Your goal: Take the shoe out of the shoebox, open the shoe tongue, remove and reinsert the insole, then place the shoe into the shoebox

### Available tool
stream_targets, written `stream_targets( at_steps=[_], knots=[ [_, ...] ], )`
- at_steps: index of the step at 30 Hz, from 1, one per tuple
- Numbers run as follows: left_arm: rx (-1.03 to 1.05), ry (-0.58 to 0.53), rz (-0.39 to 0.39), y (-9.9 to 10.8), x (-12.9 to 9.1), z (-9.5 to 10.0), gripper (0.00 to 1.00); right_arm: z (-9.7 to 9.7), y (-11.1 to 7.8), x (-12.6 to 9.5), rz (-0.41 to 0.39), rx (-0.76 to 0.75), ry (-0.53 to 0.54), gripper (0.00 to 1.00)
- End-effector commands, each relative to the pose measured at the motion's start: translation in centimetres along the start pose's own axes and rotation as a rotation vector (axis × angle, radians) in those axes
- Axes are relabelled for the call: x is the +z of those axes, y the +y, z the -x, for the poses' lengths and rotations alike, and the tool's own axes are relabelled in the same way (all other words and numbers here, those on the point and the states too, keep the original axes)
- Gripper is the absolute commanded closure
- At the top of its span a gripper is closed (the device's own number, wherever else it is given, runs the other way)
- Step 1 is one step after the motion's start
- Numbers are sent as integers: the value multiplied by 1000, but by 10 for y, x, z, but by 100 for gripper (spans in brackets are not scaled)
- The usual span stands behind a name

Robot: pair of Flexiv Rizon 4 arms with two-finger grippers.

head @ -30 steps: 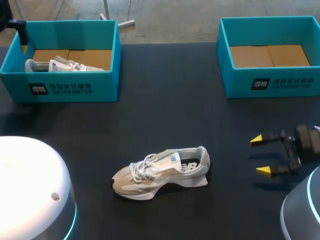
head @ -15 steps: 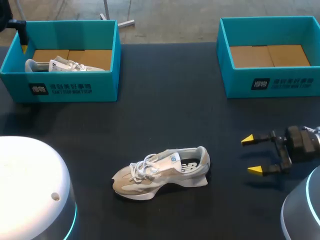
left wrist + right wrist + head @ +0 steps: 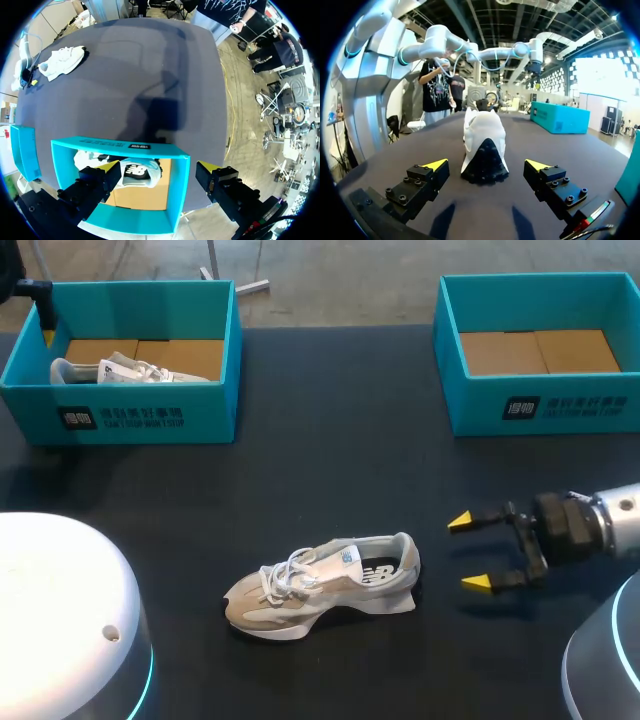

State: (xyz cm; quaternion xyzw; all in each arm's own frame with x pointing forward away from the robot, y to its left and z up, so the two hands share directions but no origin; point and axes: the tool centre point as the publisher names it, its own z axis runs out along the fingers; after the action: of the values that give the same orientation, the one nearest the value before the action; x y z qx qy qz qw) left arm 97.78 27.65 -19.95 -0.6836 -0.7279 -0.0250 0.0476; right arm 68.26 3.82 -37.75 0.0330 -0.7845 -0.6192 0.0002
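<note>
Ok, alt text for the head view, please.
A beige sneaker stands on its sole mid-table, toe to the view's left, with the right gripper open just off its heel, not touching. At the far side, the teal left shoebox holds a second sneaker; the right shoebox shows only its cardboard floor.

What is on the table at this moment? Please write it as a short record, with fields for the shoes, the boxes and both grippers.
shoe out of box: beige sneaker, upright on its sole on the dark table, heel toward the right gripper
shoe in box: second sneaker, lying in the left shoebox
right shoebox: teal, brown cardboard floor showing
right gripper: behind the beige sneaker's heel, fingers open, not touching it
left gripper: above the left shoebox, fingers open, holding nothing
</note>
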Motion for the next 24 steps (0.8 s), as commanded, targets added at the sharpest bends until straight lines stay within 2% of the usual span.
stream_targets(
  at_steps=[1,12,24],
  knots=[
    [0,2,3,-1,0,0,0,8,-2,15,-2,2,9,0],
    [0,2,3,-1,0,0,0,9,-3,35,0,8,11,0],
    [0,2,3,-1,0,0,0,8,-4,36,2,6,17,0]
  ],
)
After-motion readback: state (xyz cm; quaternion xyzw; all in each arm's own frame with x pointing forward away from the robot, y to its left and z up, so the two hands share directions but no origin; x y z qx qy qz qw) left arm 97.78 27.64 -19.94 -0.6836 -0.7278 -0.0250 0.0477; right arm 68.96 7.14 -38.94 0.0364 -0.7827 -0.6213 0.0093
